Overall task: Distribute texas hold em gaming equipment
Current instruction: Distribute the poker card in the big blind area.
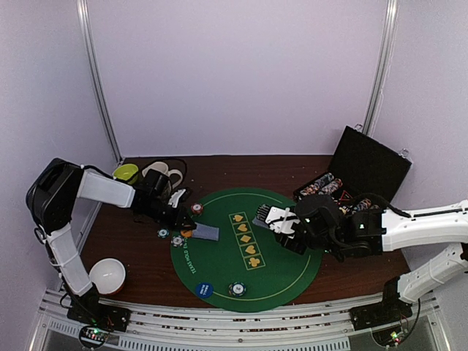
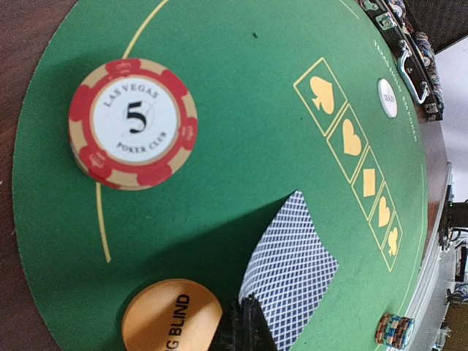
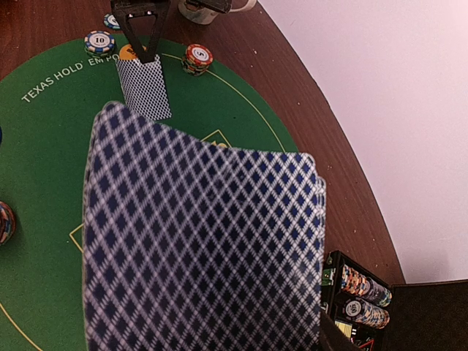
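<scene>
My left gripper [image 2: 252,327] is shut on the corner of one blue-backed playing card [image 2: 292,267], which slopes over the green mat [image 2: 241,95] and casts a shadow on it. Beside the fingers lies the orange big-blind button [image 2: 170,319]. A red chip marked 5 [image 2: 133,121] lies near the mat's edge. My right gripper [image 1: 284,224] is shut on a deck of blue-backed cards [image 3: 205,248]. The deck fills the right wrist view and hides the fingers. From above, the deck [image 1: 264,214] hangs over the mat's right half.
A white dealer button [image 2: 387,97] lies by the row of suit boxes. A blue button [image 1: 205,289] and a chip stack [image 1: 236,289] sit at the mat's near edge. Two chips [image 1: 170,237] lie left of the mat. An open case [image 1: 365,172] holds chips at the right. Mug [image 1: 164,174] and bowls [image 1: 108,274] stand at the left.
</scene>
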